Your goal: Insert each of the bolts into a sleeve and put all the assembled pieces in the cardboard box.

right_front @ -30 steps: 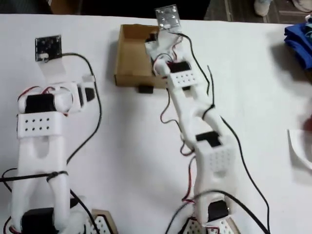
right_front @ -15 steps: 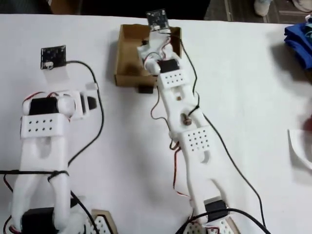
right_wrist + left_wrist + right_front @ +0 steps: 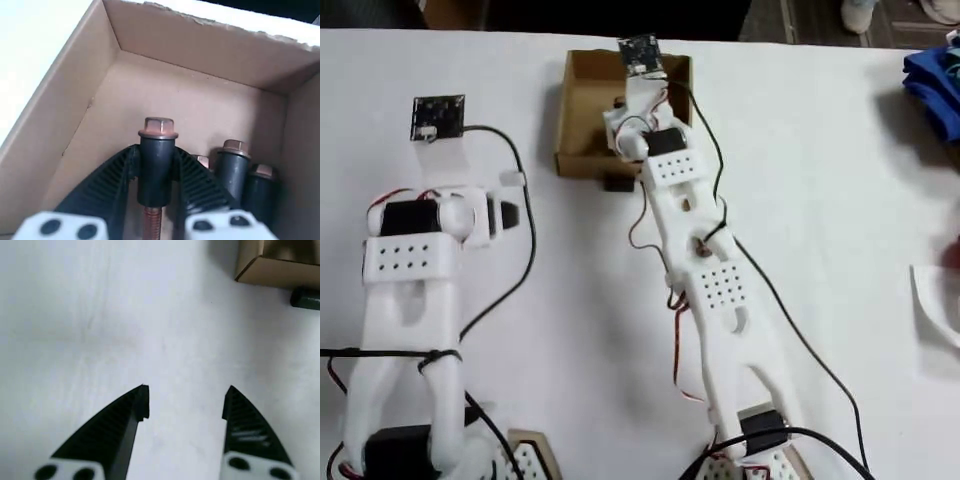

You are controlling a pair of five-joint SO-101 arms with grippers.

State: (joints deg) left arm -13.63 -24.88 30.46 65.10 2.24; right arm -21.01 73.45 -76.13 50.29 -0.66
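white tabletop (image 3: 820, 160) spans the whole work area, with a strip of dark floor beyond its far edge and a blue cloth (image 3: 935, 90) at one far corner. the cardboard box (image 3: 582, 110) sits near the far edge, open side up. in the high view the right arm stretches forward with its wrist over the box, and the left arm is folded back, well apart from the box. the right wrist view adds what the high view hides: the right gripper (image 3: 156, 172) is inside the box, its fingers pinching a black sleeve (image 3: 156, 150) with a copper bolt (image 3: 158, 129) through it, head at one end, thread at the other. three more assembled pieces (image 3: 233, 167) are grouped together in one corner of the box. the left wrist view shows the left gripper (image 3: 186, 399) with fingers spread above bare table, plus a box corner and a small black object (image 3: 306, 297) just beside the box wall.
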